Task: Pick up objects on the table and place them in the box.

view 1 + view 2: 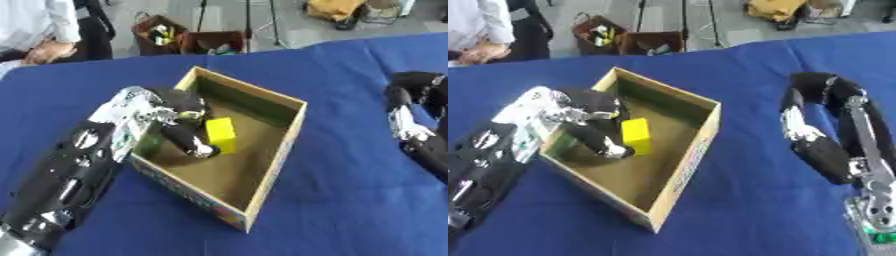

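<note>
An open cardboard box (278,150) stands askew in the middle of the blue table. Inside it, near the middle, a yellow block (220,134) stands on end on the box floor. My left hand (179,112) reaches over the box's left wall and down into it. Its fingers are open beside the block, so it is not pinched between them. My right hand (802,129) is raised above the cloth to the right of the box, well apart from it, fingers relaxed and holding nothing.
Blue cloth (332,200) covers the table all round the box. Beyond the far edge, two brown bins (188,37) with small items stand on the floor. A person sits at the far left corner (39,30).
</note>
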### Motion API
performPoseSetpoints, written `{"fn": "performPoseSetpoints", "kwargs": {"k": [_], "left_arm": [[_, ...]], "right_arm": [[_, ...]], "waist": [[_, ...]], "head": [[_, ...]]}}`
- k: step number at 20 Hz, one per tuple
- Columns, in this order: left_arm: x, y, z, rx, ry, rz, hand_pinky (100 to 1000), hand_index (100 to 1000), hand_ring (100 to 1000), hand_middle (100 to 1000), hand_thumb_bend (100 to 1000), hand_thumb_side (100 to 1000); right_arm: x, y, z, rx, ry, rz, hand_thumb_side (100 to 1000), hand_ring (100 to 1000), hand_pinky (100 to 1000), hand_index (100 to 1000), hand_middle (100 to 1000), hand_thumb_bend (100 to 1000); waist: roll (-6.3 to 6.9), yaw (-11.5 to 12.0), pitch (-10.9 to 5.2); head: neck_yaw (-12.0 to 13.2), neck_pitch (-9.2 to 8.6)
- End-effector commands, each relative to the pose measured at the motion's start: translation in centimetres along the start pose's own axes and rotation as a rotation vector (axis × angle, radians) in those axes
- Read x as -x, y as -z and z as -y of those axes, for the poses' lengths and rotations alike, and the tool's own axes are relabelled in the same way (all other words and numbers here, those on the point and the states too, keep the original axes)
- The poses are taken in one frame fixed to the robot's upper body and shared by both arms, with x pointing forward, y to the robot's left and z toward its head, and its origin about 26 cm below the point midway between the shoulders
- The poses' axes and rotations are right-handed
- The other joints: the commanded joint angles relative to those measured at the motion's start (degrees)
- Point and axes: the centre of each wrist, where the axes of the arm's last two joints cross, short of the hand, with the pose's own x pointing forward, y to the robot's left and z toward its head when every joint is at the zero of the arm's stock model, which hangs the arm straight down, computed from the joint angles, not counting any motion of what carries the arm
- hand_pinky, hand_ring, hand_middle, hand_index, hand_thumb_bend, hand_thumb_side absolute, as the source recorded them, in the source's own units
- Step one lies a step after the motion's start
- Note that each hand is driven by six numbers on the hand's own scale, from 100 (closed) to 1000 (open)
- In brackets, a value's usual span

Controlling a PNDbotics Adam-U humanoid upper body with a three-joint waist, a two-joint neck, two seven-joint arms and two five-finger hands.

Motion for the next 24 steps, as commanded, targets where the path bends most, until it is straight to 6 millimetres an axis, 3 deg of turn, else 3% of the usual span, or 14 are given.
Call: {"fn": "performPoseSetpoints", "kwargs": {"k": [1,3,5,10,11,13,14,15,17,20,24], "left_arm": [[0.5,-1.6,-2.2,-0.042,0.055,-0.053,821,1000,936,1000,503,1000],[0.4,-2.0,-2.7,-0.055,0.083,-0.092,844,1000,949,1000,582,1000],[0.2,-2.5,-3.1,-0.079,0.097,-0.115,854,1000,953,1000,571,1000],[-0.4,-4.7,-4.9,-0.197,0.114,-0.125,845,1000,939,988,423,1000],[-0.6,-5.4,-5.5,-0.229,0.115,-0.124,844,1000,937,987,348,1000],[-1.1,-7.0,-6.5,-0.292,0.122,-0.125,837,1000,931,974,363,1000],[-1.4,-7.9,-7.0,-0.332,0.122,-0.124,819,1000,916,949,295,1000],[-1.8,-8.7,-7.4,-0.37,0.121,-0.123,816,1000,914,945,283,1000],[-2.5,-11.2,-8.3,-0.53,0.101,-0.129,709,981,833,843,100,1000],[-3.5,-14.5,-7.9,-0.836,-0.042,-0.187,623,950,760,756,100,974],[-5.5,-16.6,-5.7,-1.097,-0.273,-0.177,574,913,717,703,100,932]], "right_arm": [[-0.5,0.3,0.2,0.003,-0.001,0.021,492,679,748,747,617,100],[-0.5,0.2,0.2,0.004,-0.001,0.02,492,679,748,747,617,100],[-0.5,0.2,0.2,0.003,0.0,0.019,491,679,748,747,617,100],[-0.4,0.1,0.2,0.005,-0.001,0.014,491,678,748,747,617,100],[-0.4,0.1,0.2,0.006,-0.002,0.013,490,678,748,747,617,100],[-0.4,0.1,0.2,0.008,-0.003,0.012,491,678,748,747,617,100],[-0.4,0.1,0.2,0.009,-0.003,0.011,491,678,748,747,617,100],[-0.4,0.1,0.3,0.01,-0.004,0.011,491,678,748,747,617,100],[-0.3,0.1,0.3,0.015,-0.004,0.011,491,678,747,747,617,100],[-0.3,0.1,0.5,0.025,-0.009,0.013,492,677,746,747,618,100],[-0.3,0.2,0.7,0.041,-0.013,0.018,491,677,746,747,617,100]], "waist": [[-0.22,0.09,-1.14],[-0.21,0.14,-1.16],[-0.23,0.28,-1.21],[-0.39,0.7,-1.32],[-0.41,0.8,-1.33],[-0.45,0.97,-1.34],[-0.49,1.09,-1.34],[-0.52,1.19,-1.33],[-0.71,1.57,-1.29],[-0.87,2.18,-1.32],[-1.1,2.86,-1.33]], "head": [[-0.12,0.01],[-0.16,0.08],[-0.22,0.17],[-0.43,0.47],[-0.47,0.54],[-0.61,0.63],[-0.7,0.67],[-0.76,0.7],[-1.03,0.82],[-1.52,1.09],[-1.71,1.49]]}}
